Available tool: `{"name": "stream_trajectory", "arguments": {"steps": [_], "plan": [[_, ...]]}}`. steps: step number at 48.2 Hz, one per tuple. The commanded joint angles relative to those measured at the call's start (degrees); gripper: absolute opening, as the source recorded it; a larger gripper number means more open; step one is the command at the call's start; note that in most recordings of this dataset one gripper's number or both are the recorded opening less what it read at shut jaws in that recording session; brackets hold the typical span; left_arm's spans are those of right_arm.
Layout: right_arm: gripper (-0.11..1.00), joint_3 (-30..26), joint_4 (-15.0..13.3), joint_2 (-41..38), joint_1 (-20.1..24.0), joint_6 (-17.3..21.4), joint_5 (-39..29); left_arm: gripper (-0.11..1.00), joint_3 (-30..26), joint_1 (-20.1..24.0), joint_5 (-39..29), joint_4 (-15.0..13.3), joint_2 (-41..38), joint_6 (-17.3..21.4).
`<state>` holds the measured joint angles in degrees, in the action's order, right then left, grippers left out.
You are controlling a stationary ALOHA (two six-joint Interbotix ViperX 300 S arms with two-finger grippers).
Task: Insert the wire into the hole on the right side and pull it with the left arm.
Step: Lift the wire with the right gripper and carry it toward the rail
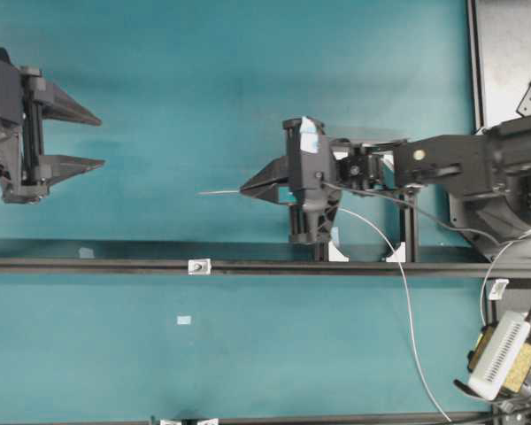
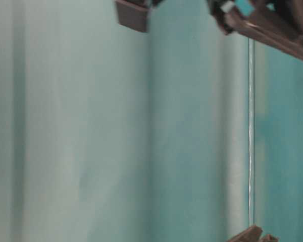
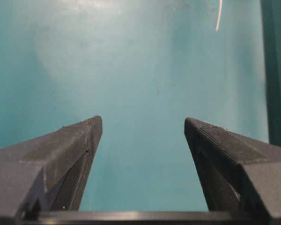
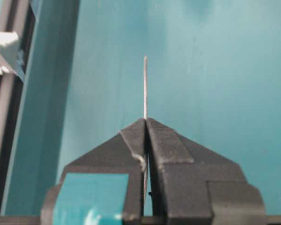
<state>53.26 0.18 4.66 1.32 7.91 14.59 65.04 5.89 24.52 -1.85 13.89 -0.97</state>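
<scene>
Teal table [image 1: 203, 88], wire [image 4: 145, 86] in right gripper [image 4: 145, 123]

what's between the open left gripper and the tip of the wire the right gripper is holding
Nothing: only bare teal table lies between the left gripper and the wire tip, clearest in the overhead view. The right gripper is pinching the wire.

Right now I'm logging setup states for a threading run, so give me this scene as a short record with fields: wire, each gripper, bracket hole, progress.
wire: thin pale wire, short end sticking out past the right gripper's tips, the rest trailing back to the lower right
right gripper: right gripper shut on the wire, above the teal table
left gripper: left gripper open, holding nothing, far left
bracket hole: small metal bracket on the dark rail
progress: wire not yet through the hole
</scene>
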Motion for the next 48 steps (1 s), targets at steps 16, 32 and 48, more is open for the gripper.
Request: {"name": "stream_trajectory", "arguments": {"steps": [16,32,48], "plan": [[0.02,1.41,-0.26,15.38,-1.32,-0.70,-5.62,0.93,-3.43,-0.62,0.44,0.00,0.62,-0.79],[0.02,7.91,-0.26,21.97,-1.93,-0.18,-2.20,0.93,-4.92,-1.58,0.53,-0.18,0.35,-0.88],[0.02,13.80,0.00,20.57,-0.26,-0.18,10.81,0.93,-2.72,-5.80,15.91,-0.62,-5.27,-2.20]]}}
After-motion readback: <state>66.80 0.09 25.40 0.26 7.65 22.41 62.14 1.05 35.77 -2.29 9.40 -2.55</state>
